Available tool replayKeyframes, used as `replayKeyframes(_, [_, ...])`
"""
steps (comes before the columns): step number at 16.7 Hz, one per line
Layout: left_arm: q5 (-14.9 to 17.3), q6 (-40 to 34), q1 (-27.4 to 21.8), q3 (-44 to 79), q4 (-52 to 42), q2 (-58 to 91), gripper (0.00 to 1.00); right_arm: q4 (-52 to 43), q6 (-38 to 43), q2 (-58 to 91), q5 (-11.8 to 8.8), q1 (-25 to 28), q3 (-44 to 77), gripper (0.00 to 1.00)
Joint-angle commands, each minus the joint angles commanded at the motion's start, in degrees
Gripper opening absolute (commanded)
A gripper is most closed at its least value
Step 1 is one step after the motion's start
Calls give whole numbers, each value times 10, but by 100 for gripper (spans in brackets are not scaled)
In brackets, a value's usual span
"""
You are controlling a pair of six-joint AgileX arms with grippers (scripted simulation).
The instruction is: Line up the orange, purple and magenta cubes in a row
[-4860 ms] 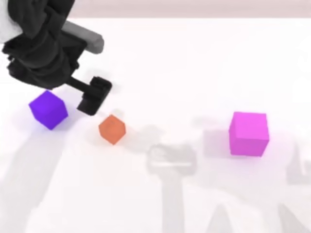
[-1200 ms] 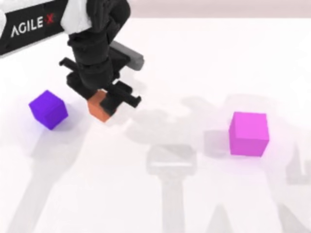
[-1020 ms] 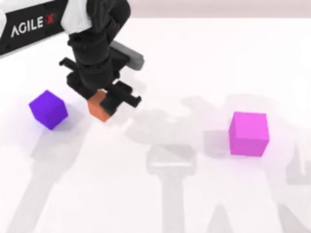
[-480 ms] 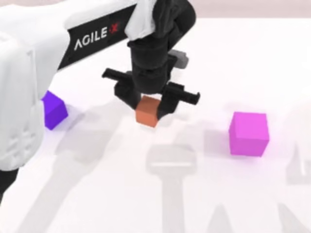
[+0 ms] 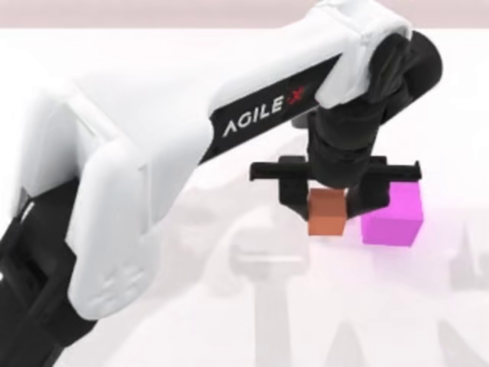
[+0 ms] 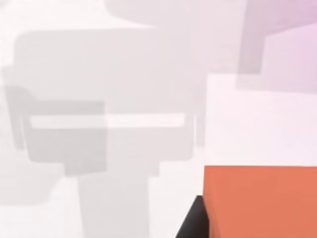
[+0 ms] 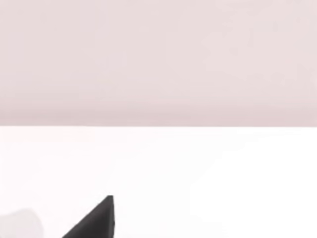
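Observation:
My left gripper (image 5: pixel 328 208) is shut on the small orange cube (image 5: pixel 327 215) and holds it just left of the large magenta cube (image 5: pixel 397 218), at the table's right of centre. The two cubes stand close together, with a narrow gap between them. In the left wrist view the orange cube (image 6: pixel 262 203) fills the lower corner beside one dark fingertip (image 6: pixel 195 224), and only a pale pink reflection shows beyond it. The purple cube is hidden under the left arm in the top view.
The left arm's white body (image 5: pixel 153 153) stretches from the lower left across the table and covers its left half. The right arm is out of the top view; the right wrist view shows only one dark fingertip (image 7: pixel 96 222) over bare table.
The left arm has carried the orange cube rightward from the table's centre to right beside the magenta cube. The arm now covers the purple cube.

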Motion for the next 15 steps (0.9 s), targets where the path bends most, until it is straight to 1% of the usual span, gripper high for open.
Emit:
replayKeyframes(3, [-3,-45,-23,24,-9,6,0,0,0,0,0,0,0,100])
replayKeyframes(9, [-2,-46,-22,22,-6,3,0,0,0,0,0,0,0,100])
replayKeyframes(11, [-2,-45,-23,0,16,3,0,0,0,0,0,0,0,100])
replayKeyframes(15, [-2,-46,-22,-86,108,7,0,0,0,0,0,0,0,100])
